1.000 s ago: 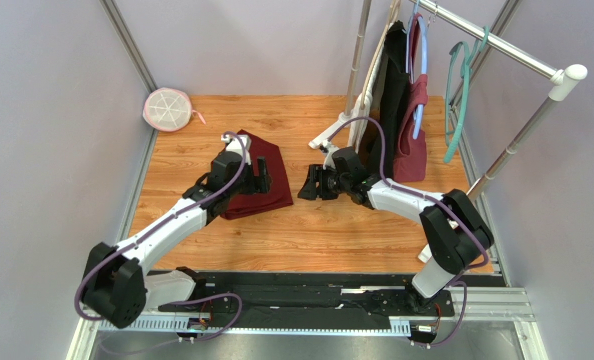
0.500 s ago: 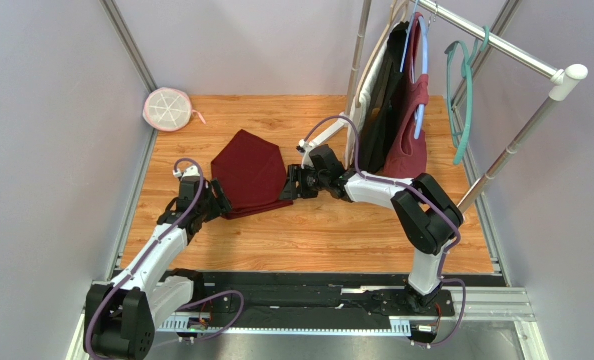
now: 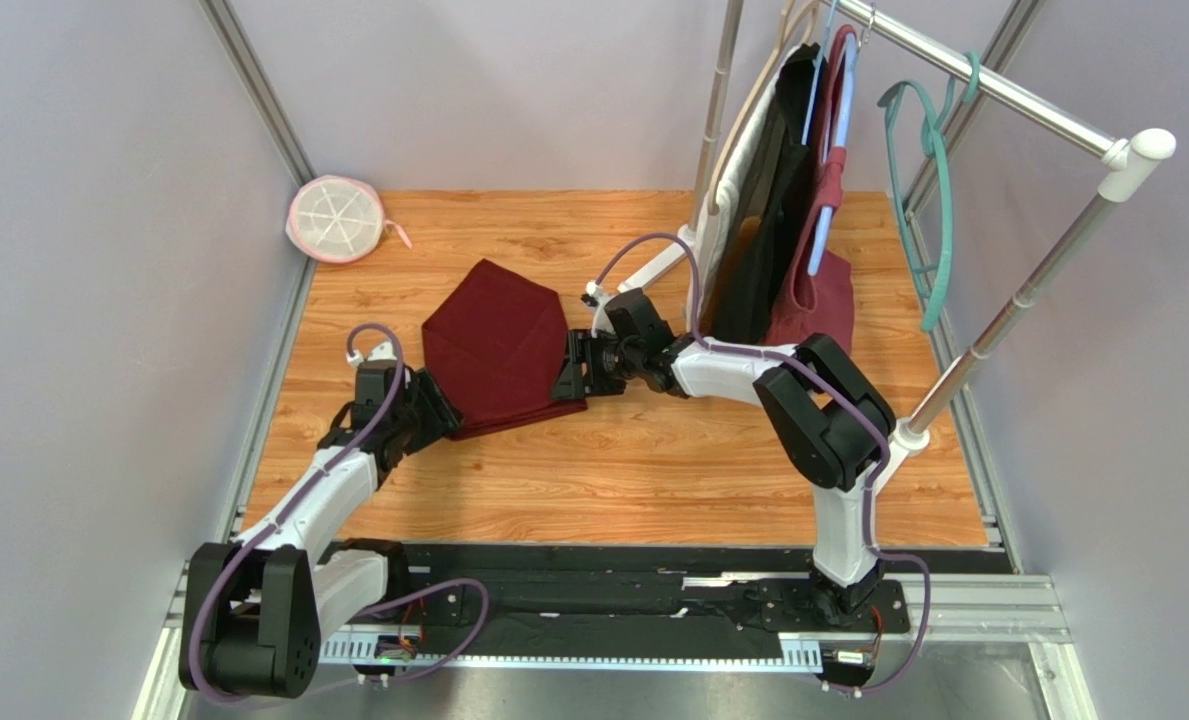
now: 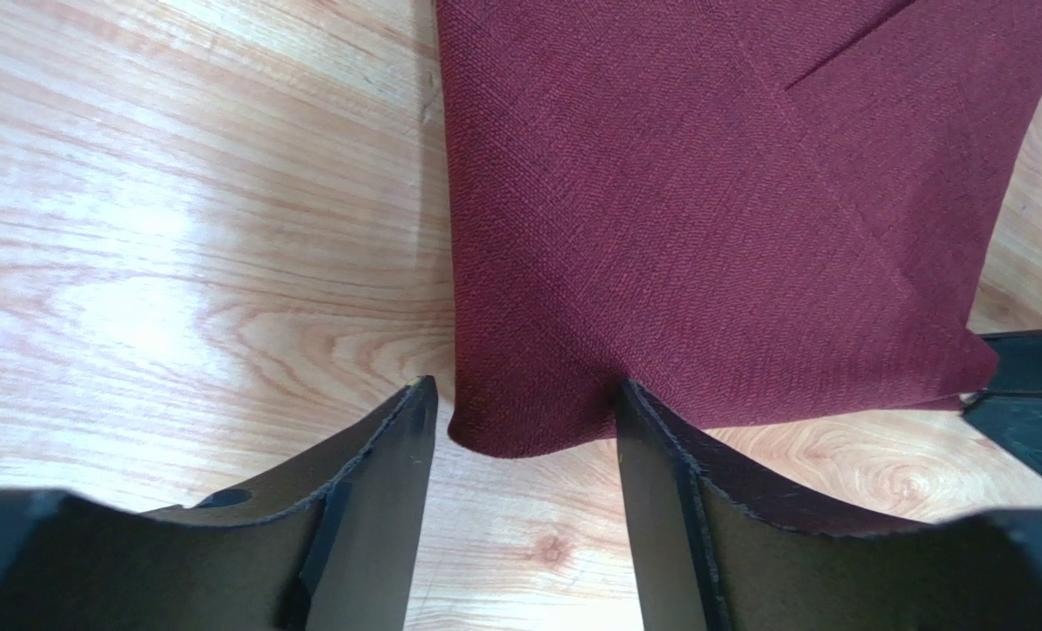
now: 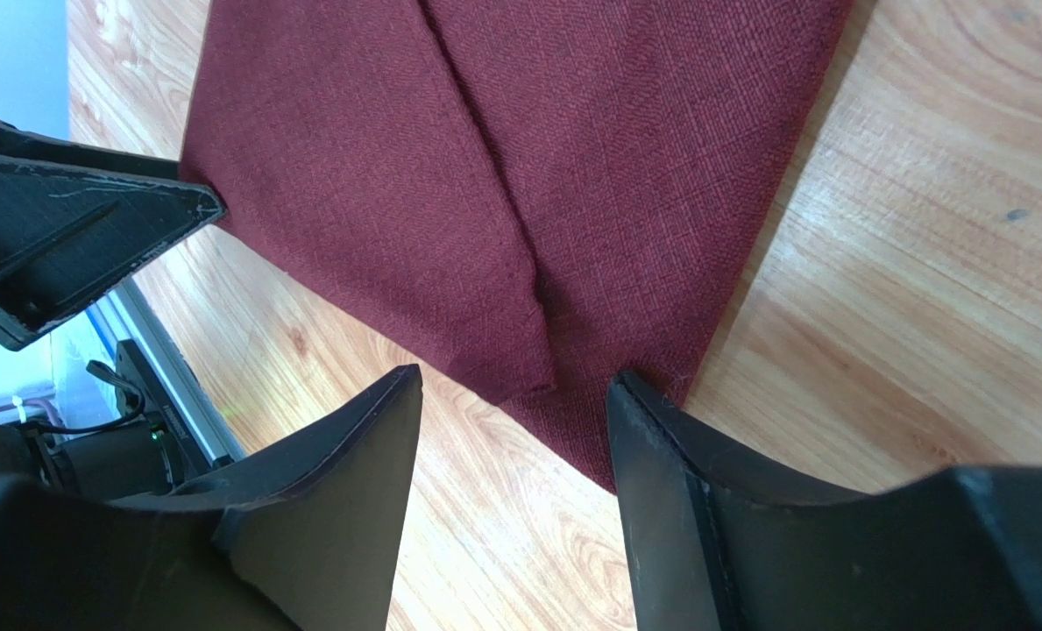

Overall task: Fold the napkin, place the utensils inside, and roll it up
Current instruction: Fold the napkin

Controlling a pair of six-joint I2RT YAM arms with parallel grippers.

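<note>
Folding step, we judge. Left hand [image 4: 523, 397] and right hand [image 5: 515, 384] both released, each straddling a corner of the napkin [image 3: 495, 338]. Next calls for a clean pinch on both.

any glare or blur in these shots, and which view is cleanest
left wrist view: glare whitens the table left of the napkin, but the weave is sharp; right wrist view: top-left corner blown out pale, napkin crisp; top external view: even light, soft shadows, no blur, the cleanest
</note>
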